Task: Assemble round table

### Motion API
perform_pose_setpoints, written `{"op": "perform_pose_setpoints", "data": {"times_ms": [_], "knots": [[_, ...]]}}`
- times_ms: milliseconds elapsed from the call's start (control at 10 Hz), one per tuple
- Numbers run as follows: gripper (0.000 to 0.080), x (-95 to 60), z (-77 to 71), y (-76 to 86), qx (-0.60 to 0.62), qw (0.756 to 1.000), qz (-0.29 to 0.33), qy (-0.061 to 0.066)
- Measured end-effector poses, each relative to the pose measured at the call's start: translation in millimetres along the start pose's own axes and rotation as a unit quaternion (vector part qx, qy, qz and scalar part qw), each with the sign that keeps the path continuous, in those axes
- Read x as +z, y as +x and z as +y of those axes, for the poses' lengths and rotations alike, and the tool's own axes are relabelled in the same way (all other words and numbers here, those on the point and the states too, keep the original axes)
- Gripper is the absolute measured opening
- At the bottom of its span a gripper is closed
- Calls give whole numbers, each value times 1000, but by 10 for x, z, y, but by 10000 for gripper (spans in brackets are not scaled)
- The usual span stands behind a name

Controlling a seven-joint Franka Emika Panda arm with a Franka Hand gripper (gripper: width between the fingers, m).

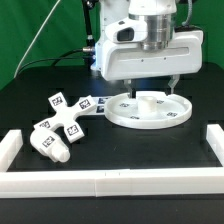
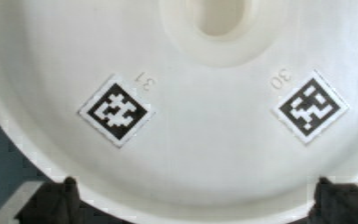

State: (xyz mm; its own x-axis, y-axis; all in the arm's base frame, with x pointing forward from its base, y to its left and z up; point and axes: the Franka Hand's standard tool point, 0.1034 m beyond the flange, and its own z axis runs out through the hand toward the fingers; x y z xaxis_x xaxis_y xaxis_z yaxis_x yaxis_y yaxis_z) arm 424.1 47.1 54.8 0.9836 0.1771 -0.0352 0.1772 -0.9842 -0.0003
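The large round disc (image 1: 150, 110) lies flat on the black table, rim up, with its central hub (image 1: 150, 99) in the middle. My gripper (image 1: 153, 87) hangs directly over it, jaws wide open and holding nothing, one finger to each side of the hub. In the wrist view the disc (image 2: 194, 140) fills the frame, with its hub (image 2: 220, 20) and two tags on it. My gripper (image 2: 197, 205) shows only as dark fingertips (image 2: 51, 203) in two corners of the picture. The cross-shaped base (image 1: 62, 115) and the short leg (image 1: 48, 148) lie towards the exterior view's left.
The long white rail frame (image 1: 100, 181) borders the table at the front and both sides. The marker board (image 1: 92, 103) lies flat just beside the disc, on the exterior view's left. Cables and the arm's base stand behind.
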Motion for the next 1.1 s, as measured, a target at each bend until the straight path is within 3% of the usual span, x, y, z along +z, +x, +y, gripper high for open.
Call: {"op": "perform_pose_setpoints", "data": {"times_ms": [200, 300, 600, 900, 1100], "knots": [[648, 16, 5, -32, 9, 1000, -4, 2], [648, 74, 13, -159, 29, 999, -20, 9], [648, 307, -92, -557, 44, 998, -51, 11], [648, 310, -82, -507, 43, 998, -42, 10], [648, 464, -73, -568, 40, 998, -42, 3]]}}
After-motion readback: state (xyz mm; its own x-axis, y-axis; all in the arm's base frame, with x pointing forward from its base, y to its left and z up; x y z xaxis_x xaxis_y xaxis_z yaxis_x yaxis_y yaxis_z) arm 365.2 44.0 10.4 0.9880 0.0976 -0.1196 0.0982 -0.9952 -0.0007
